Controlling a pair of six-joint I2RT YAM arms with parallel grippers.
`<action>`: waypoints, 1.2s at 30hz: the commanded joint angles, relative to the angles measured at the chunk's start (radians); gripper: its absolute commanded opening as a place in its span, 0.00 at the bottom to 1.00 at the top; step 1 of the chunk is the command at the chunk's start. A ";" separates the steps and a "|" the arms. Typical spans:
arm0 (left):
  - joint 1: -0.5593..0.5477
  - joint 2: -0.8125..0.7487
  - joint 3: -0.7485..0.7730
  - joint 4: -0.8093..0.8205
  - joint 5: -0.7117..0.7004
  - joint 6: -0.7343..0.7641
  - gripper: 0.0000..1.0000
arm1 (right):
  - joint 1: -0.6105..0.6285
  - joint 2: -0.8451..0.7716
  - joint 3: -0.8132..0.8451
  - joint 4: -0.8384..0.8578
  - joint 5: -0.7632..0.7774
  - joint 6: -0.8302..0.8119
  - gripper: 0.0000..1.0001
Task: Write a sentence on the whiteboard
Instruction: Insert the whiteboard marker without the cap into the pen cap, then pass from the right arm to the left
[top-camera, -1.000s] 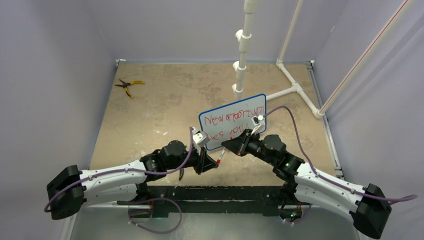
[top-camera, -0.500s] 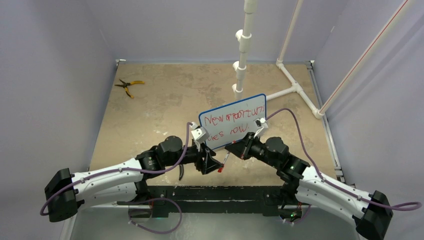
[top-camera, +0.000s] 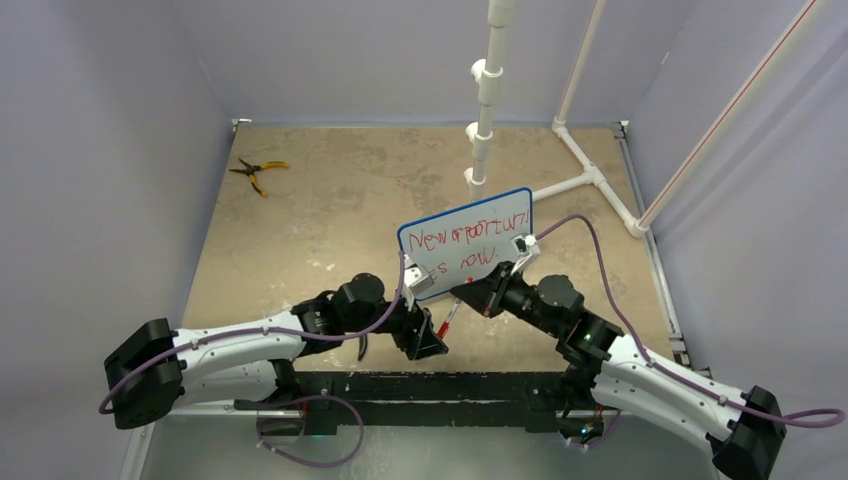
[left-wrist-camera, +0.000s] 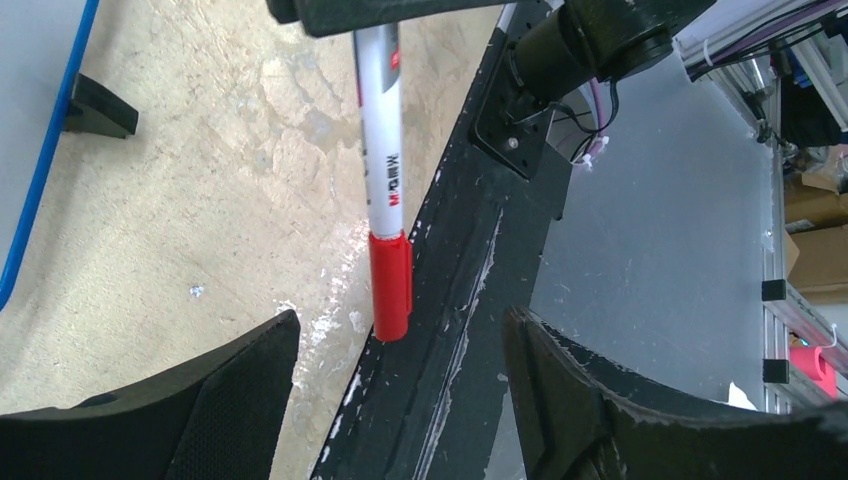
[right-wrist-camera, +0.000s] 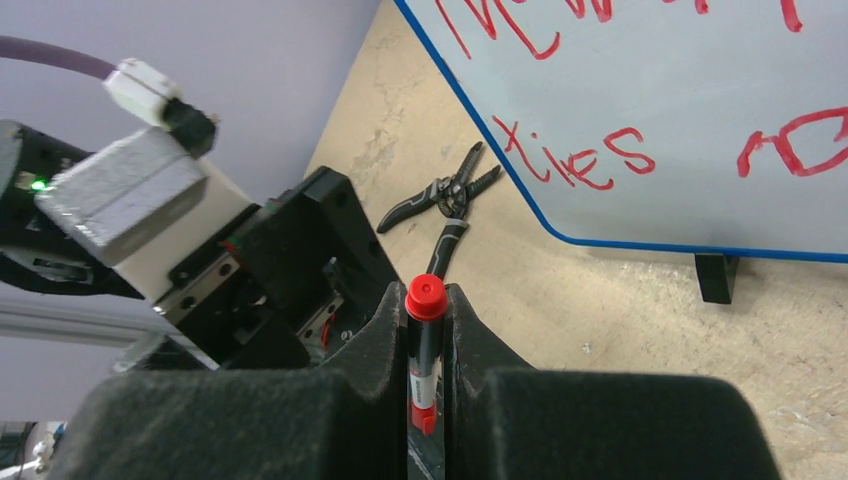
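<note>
Whiteboard (right-wrist-camera: 700, 90) upright just beyond right pincer (right-wrist-camera: 425, 300), sentence (top-camera: 440, 240) in two red rows. It clamps marker (left-wrist-camera: 380, 150); left pincer (left-wrist-camera: 400, 328) gapes wide around red cap (left-wrist-camera: 391, 285), not touching. Writing looks done; next: lay marker down.

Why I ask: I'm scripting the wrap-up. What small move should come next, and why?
Probably move the left end effector further in over the red cap, then close on it. Its jaws stand open either side of the red cap, while the right end effector is shut on the barrel. The whiteboard carries two rows of red writing, so putting the marker down likely follows.
</note>
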 joint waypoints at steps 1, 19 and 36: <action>0.000 0.033 0.003 0.067 0.026 -0.017 0.72 | 0.004 -0.016 0.050 0.070 -0.038 -0.040 0.00; -0.001 0.062 -0.035 0.195 0.084 -0.071 0.12 | 0.004 -0.033 0.040 0.090 -0.042 -0.030 0.00; -0.002 -0.032 -0.029 0.230 0.021 0.049 0.00 | 0.004 0.093 0.005 0.114 -0.241 -0.044 0.00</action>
